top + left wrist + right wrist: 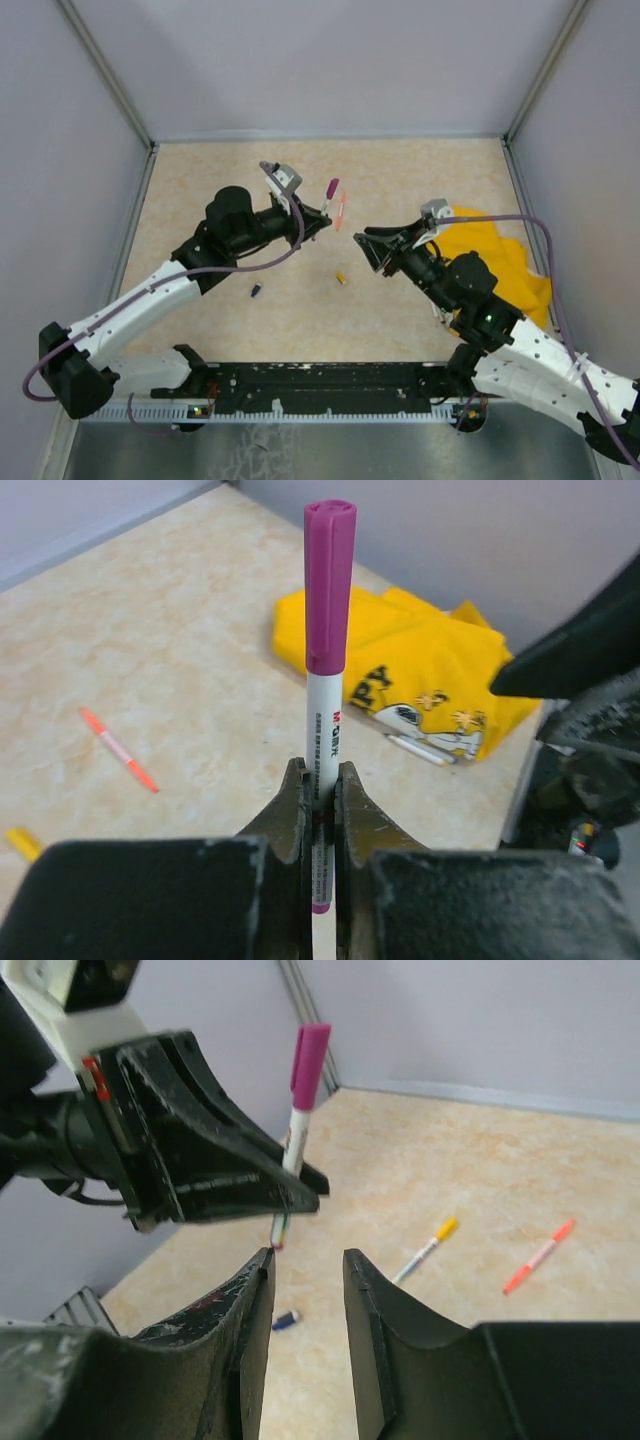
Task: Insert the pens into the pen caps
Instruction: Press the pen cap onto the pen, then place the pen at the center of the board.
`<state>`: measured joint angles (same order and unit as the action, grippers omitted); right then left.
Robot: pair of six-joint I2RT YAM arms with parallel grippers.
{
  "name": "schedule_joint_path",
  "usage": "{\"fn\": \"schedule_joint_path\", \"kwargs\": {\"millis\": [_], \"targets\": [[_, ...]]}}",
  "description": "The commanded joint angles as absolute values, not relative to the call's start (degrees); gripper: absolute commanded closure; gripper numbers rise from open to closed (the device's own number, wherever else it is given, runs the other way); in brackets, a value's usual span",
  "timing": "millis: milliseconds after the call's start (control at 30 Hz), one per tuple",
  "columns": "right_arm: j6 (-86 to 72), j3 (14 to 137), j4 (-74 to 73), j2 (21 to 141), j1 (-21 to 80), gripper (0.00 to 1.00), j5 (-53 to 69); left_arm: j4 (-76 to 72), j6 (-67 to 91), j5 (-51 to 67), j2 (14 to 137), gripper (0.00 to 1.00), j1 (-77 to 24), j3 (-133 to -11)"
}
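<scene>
The left gripper (320, 780) is pinching the white pen (326, 720) low on its barrel, the purple cap (330, 580) seated on top. The pen looks light, stiff and smooth, so likely to swivel unless gripped mid-barrel. The right gripper (308, 1260) stands spread and empty just beside it. Farther out on the desk (200, 630) lie an orange-pink pen (118, 748) and, beside the yellow cloth (400, 670), what may be a grey pen (420, 750).
</scene>
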<state>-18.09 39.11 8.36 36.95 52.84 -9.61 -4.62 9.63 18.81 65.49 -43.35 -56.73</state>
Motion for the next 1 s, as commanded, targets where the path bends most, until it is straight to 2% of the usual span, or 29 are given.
{"fn": "schedule_joint_path", "kwargs": {"millis": [0,100,267,700,967], "targets": [[-19.0,36.7,6.5,34.3,53.6,0.66,-16.8,2.8,6.0,6.1,68.7,1.0,-43.1,-61.2],[-20.1,35.5,3.5,33.9,53.6,0.66,-20.0,6.0,5.6,1.9,71.5,1.0,-42.7,-62.6],[-20.1,36.0,-1.0,36.1,53.7,0.66,-18.5,9.9,5.7,0.4,75.5,1.0,-40.8,-64.0],[-24.2,33.2,-4.4,38.1,53.6,0.66,-21.7,16.6,12.7,5.2,85.6,1.0,-28.3,-65.7],[-25.1,32.4,-5.8,38.2,53.6,0.66,-23.4,26.9,14.9,-0.5,97.5,1.0,-25.4,-73.7]]}}
